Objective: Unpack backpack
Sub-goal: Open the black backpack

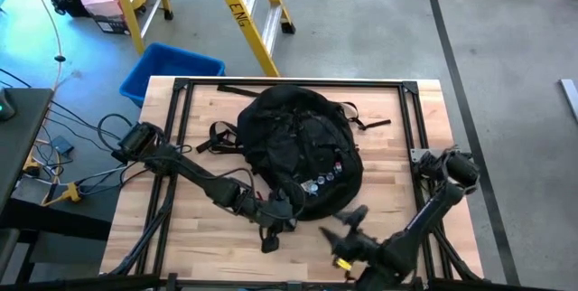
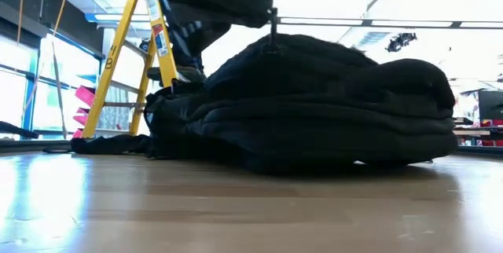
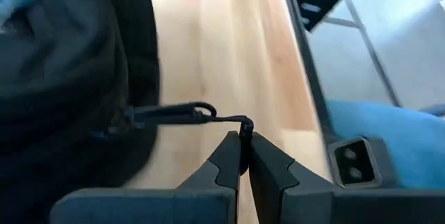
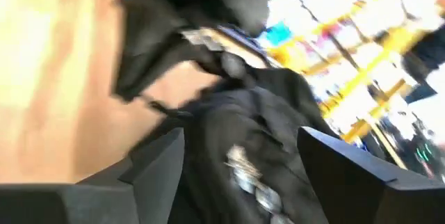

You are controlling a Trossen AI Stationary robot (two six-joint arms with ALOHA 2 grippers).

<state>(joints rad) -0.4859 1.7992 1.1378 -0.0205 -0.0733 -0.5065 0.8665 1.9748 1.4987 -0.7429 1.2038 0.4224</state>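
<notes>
The black backpack [image 1: 298,142] lies flat in the middle of the table, with small round badges [image 1: 322,181] near its near edge. In the low view it is a dark mound [image 2: 314,104]. My left gripper [image 1: 287,202] is at the backpack's near-left edge, shut on a zipper pull [image 3: 201,113]. My right gripper [image 1: 348,220] hovers open by the near-right edge. In the right wrist view its fingers [image 4: 156,165] stand apart, with the badged fabric [image 4: 243,161] ahead of them, touching nothing. My left gripper pinches the free end of the zipper pull [image 3: 245,122] between its two fingertips, only at their tips. The pull runs straight from the fingers back to the backpack's fabric [image 3: 104,123]. The fingers come from the table's near-left side, and the backpack stays resting on the table.
A black frame rail [image 1: 289,83] borders the table top. The backpack's loose straps [image 1: 217,136] trail toward the left and far sides. A blue bin [image 1: 172,70] and a yellow ladder [image 1: 244,11] stand beyond the far edge. Bare wood [image 1: 194,228] shows at the near left.
</notes>
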